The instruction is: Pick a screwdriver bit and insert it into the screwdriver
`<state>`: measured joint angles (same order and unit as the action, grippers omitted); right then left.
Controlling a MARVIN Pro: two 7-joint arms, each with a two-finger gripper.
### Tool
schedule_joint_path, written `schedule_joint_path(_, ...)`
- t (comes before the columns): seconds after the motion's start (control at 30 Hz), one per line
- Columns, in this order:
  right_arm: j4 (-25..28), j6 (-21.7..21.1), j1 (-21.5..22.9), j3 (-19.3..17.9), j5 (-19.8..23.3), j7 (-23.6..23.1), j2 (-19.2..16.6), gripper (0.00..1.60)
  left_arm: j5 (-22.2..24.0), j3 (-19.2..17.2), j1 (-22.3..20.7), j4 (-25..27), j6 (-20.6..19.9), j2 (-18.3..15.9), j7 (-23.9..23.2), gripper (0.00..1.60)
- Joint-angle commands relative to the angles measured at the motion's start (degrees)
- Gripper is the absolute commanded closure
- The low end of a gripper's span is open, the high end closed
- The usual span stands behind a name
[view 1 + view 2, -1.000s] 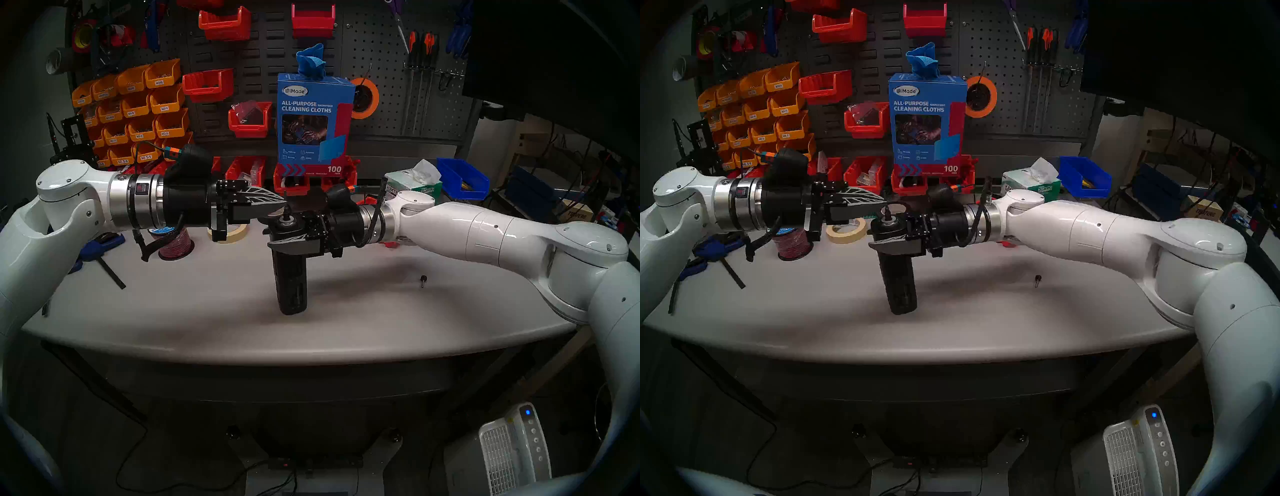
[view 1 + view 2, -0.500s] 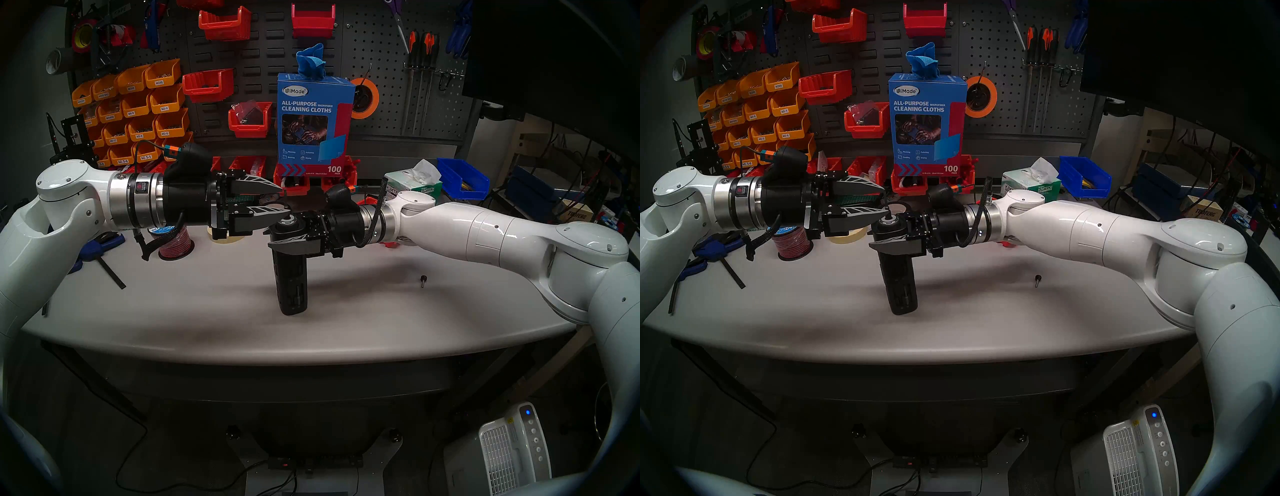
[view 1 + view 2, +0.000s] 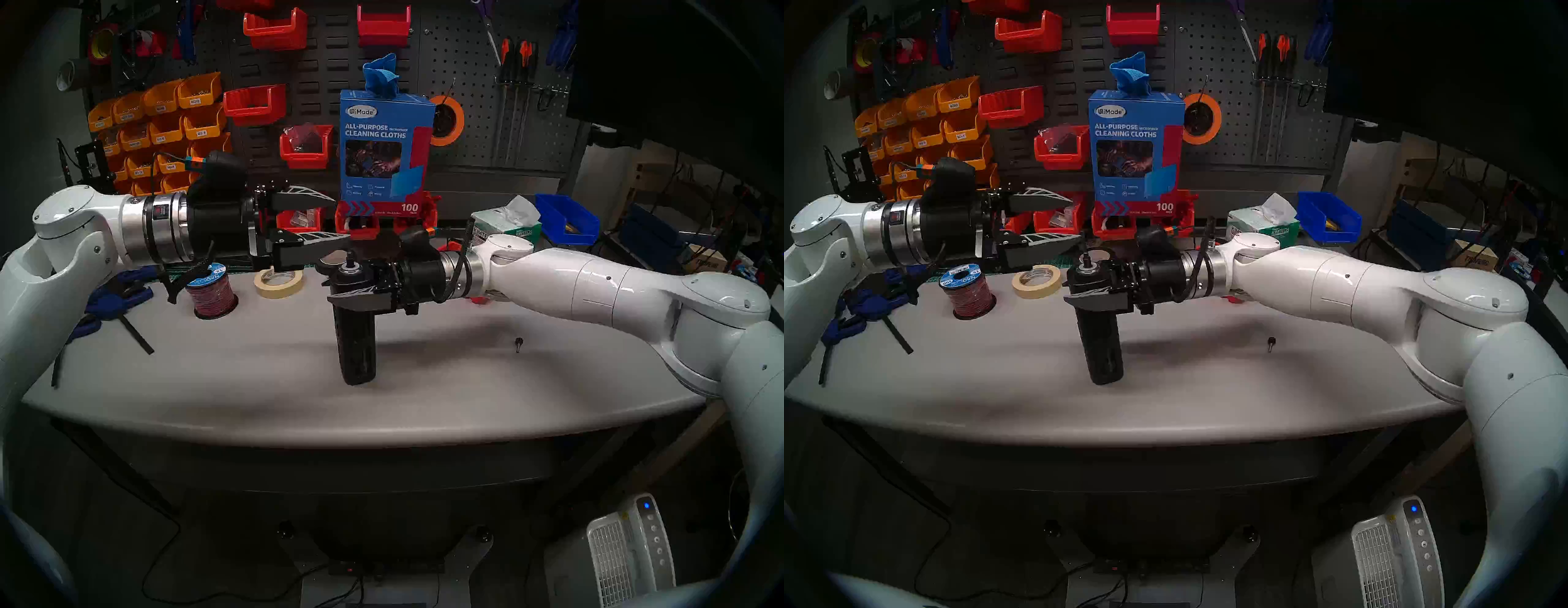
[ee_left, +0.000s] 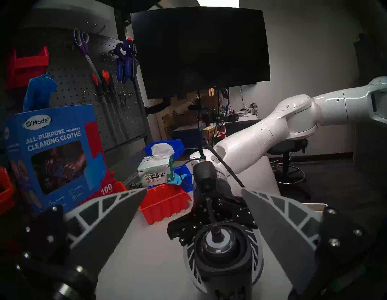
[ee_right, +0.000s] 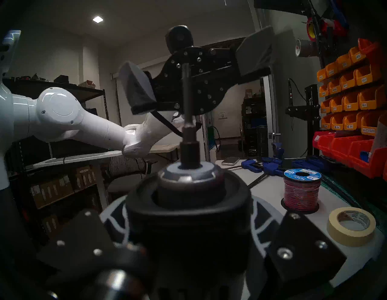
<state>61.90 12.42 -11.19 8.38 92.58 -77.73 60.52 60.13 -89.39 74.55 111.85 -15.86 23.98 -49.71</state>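
Left arm: white, reaching level from the table's left edge; left gripper point(image 3: 339, 220) with jaws spread wide and empty, just up and left of the tool's top.
Right arm: white, reaching level from the right edge; right gripper point(image 3: 335, 288) clamped tight round the upper body of the tall black column-shaped screwdriver point(image 3: 356, 344).
Screwdriver: upright, base on the grey table point(image 3: 424, 395), near the middle.
Bit: thin dark metal screwdriver bit point(image 5: 186, 94) standing upright in the silver-ringed socket on top.
Table: red wire spool point(image 3: 211, 293) and cream tape roll point(image 3: 278, 282) toward the back left; small black-knobbed pin point(image 3: 518, 344) right of centre.
Room: dark pegboard point(image 3: 466, 85) behind, with orange bins point(image 3: 169, 123).
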Motion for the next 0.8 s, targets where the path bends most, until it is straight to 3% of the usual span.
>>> schedule_joint_path(0.0,0.19,0.46,1.37,-1.49,0.79,0.88,-0.22,1.14,0.67,-8.38,5.38,1.41,1.67,-0.57,5.19,0.0)
schedule_joint_path(0.13,0.15,0.49,1.42,-1.44,0.75,1.1,-0.18,1.12,0.04,-11.09,8.64,2.28,1.46,0.43,7.15,0.0)
schedule_joint_path(0.17,0.17,0.49,1.43,-1.39,0.71,1.3,-0.2,1.13,-0.49,-13.07,11.35,3.04,1.76,0.51,8.6,0.0)
schedule_joint_path(0.27,0.1,0.78,1.32,-1.29,0.59,1.83,-0.28,1.13,-2.45,-12.73,11.01,3.29,0.92,3.11,11.08,0.0)
schedule_joint_path(0.43,-0.02,1.15,1.04,-1.17,0.64,2.33,-0.46,1.12,-6.23,-14.49,16.86,7.71,1.71,6.42,16.08,0.0)
schedule_joint_path(0.47,-0.03,1.18,1.03,-1.15,0.63,2.34,-0.51,1.12,-6.94,-13.71,16.42,7.78,1.51,6.8,16.27,0.0)
schedule_joint_path(0.53,0.07,1.36,0.98,-1.15,0.67,2.5,-0.64,1.14,-7.82,-16.29,21.53,9.43,1.89,8.24,18.93,0.0)
schedule_joint_path(0.63,0.17,1.47,0.98,-1.12,0.67,2.57,-0.74,1.14,-9.3,-15.17,20.3,9.5,1.24,10.03,19.99,0.0)
schedule_joint_path(0.77,0.39,1.68,0.94,-1.12,0.74,2.8,-0.91,1.13,-11.24,-19.25,24.48,12.07,2.0,13.2,22.46,0.0)
